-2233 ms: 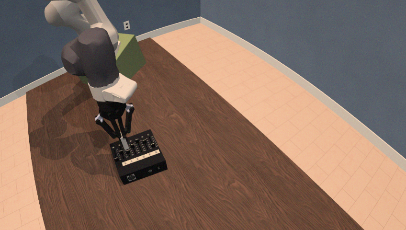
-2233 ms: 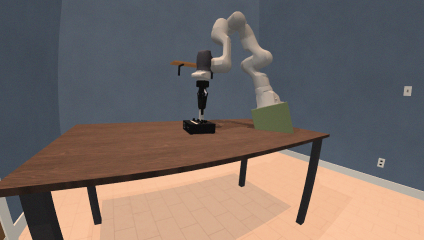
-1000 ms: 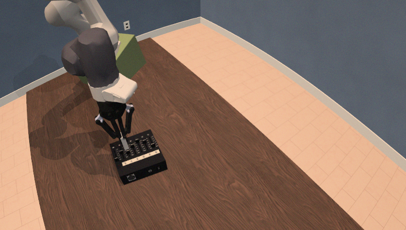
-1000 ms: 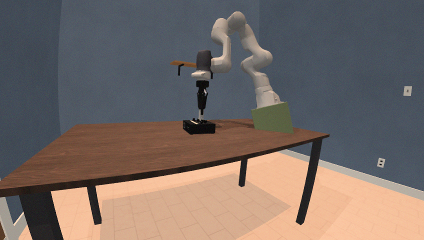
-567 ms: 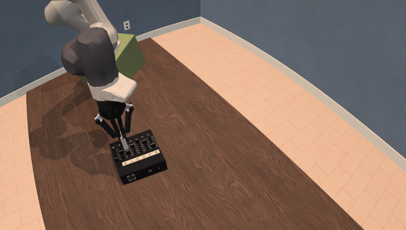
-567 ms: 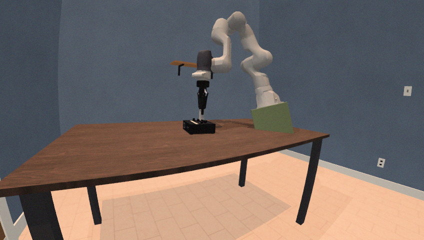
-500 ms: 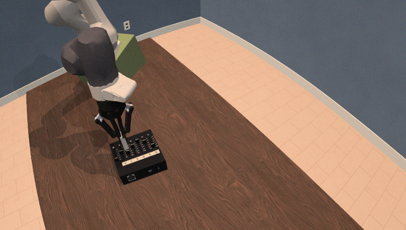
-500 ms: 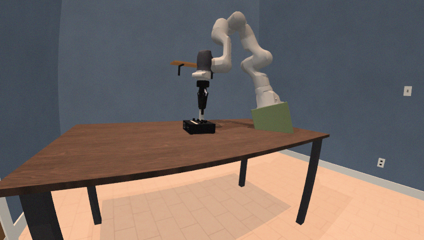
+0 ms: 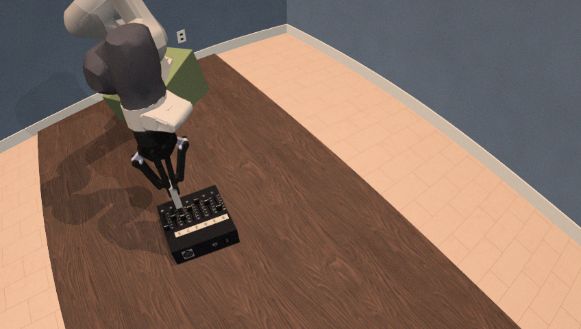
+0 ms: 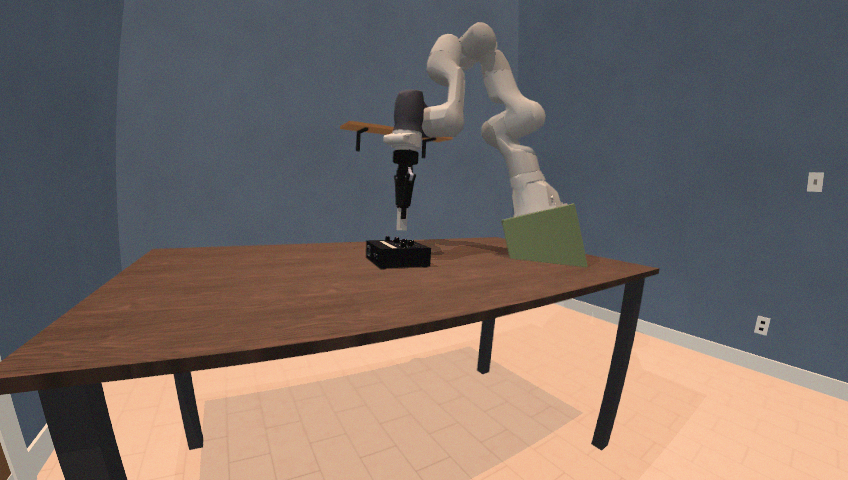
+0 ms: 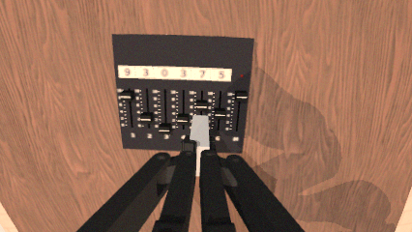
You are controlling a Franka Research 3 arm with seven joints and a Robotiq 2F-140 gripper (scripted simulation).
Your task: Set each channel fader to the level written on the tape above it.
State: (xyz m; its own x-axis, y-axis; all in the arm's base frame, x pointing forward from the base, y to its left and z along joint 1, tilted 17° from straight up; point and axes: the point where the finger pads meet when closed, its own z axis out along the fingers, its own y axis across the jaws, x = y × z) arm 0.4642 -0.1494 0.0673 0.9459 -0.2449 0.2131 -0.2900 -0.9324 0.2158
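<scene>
Our gripper point(image 11: 200, 127) hangs fully closed, empty, above the lighting desk point(image 11: 183, 48). Descending off-centre, we could nudge the master fader point(image 11: 241, 96) beside channel six's cap point(image 11: 220, 113).

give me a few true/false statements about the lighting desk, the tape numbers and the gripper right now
1. The pale tape strip on the black lighting desk reads 9 3 0 3 7 5. True.
2. The black gripper is wide open. False: its fingers are shut and hold nothing.
3. The leftmost fader cap sits near the top of its slot. True.
4. The third fader cap sits highest of all. False: it sits lowest in the row.
5. The desk lies tipped on its side. False: it stands flat on the dark wooden table.
</scene>
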